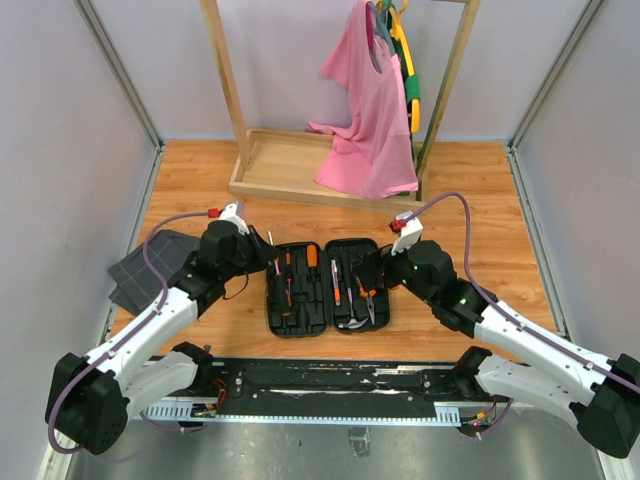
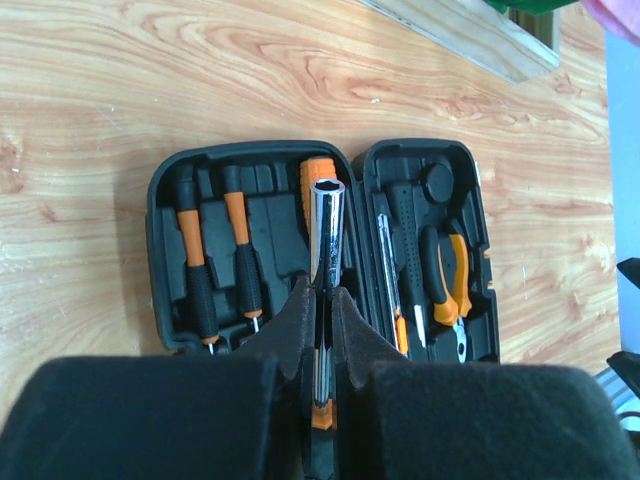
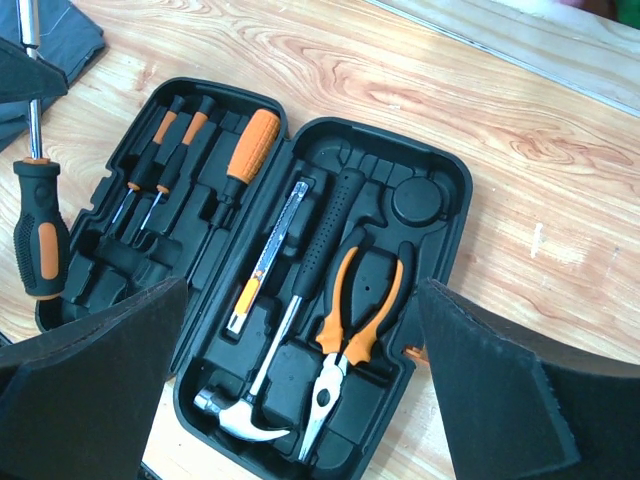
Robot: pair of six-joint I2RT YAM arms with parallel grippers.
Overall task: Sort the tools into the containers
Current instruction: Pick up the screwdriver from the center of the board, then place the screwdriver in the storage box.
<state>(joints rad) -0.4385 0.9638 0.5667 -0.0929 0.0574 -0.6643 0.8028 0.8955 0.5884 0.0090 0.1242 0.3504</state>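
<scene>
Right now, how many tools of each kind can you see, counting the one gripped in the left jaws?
Screwdrivers lying in the case: 3
Socket-tipped driver clamped in the jaws of the left gripper: 1
Hammer: 1
Pliers: 1
Slim silver tool with a yellow end: 1
Total: 7

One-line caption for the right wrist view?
Open right fingers frame the open tool case, hammer and pliers slotted; left fingers hold a screwdriver.
</scene>
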